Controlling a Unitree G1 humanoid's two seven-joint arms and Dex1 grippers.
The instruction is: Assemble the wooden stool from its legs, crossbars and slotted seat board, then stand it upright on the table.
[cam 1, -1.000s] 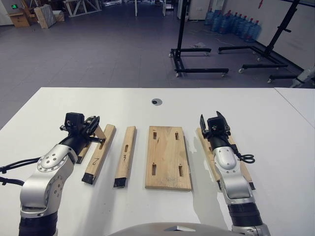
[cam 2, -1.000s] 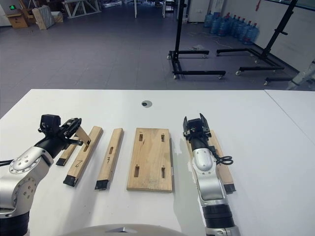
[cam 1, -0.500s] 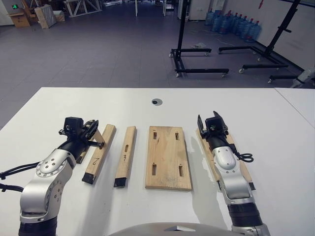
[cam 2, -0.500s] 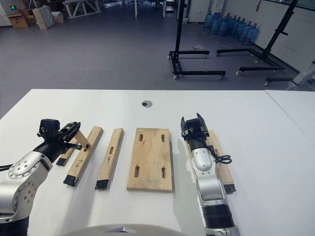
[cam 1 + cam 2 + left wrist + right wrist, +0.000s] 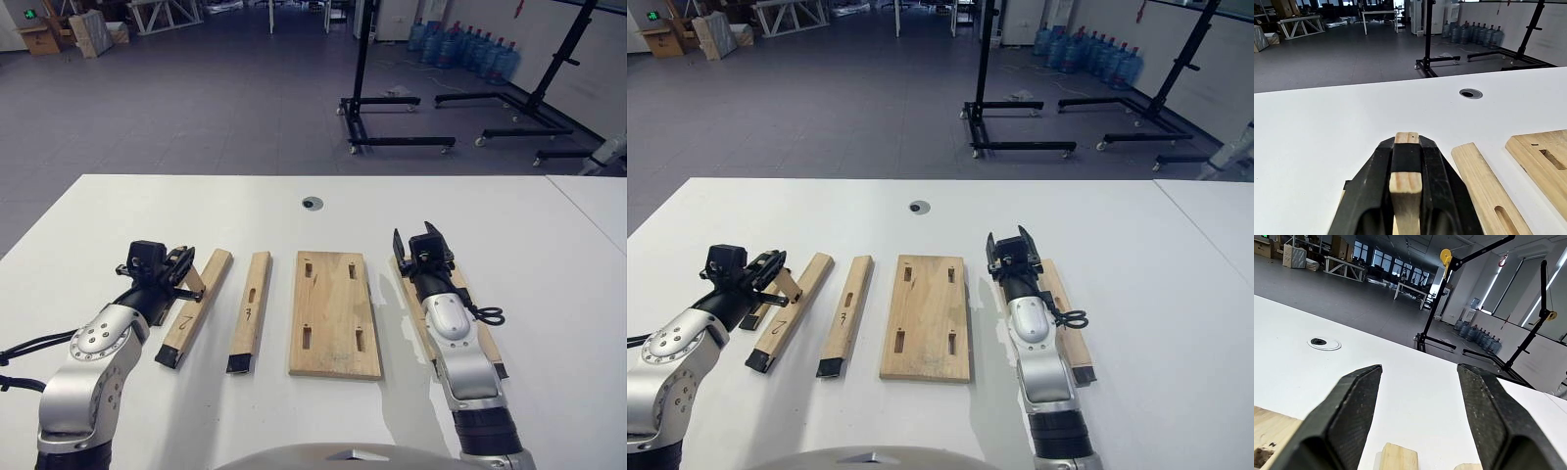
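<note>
The left gripper (image 5: 184, 272) was clamped on a short crossbar (image 5: 1405, 182) at the left of the worktop (image 5: 294, 211), beside a leg (image 5: 196, 305). Pinched near one end, the crossbar could twist or knock that leg. The right gripper (image 5: 422, 241) hung wide open and empty above the right-hand pieces (image 5: 487, 341). The left wrist view made the pinch plain, and the head views placed the seat board (image 5: 333, 313) centrally.

The white desk (image 5: 313, 211) was lit brightly and evenly from above, with no harsh glare, while the hall floor behind it lay dimmer and grey. The seat board (image 5: 333, 313) cast only a thin, soft shadow. In the right wrist view, far windows (image 5: 1375, 257) glowed pale and the near fingers (image 5: 1352, 401) showed dark.
</note>
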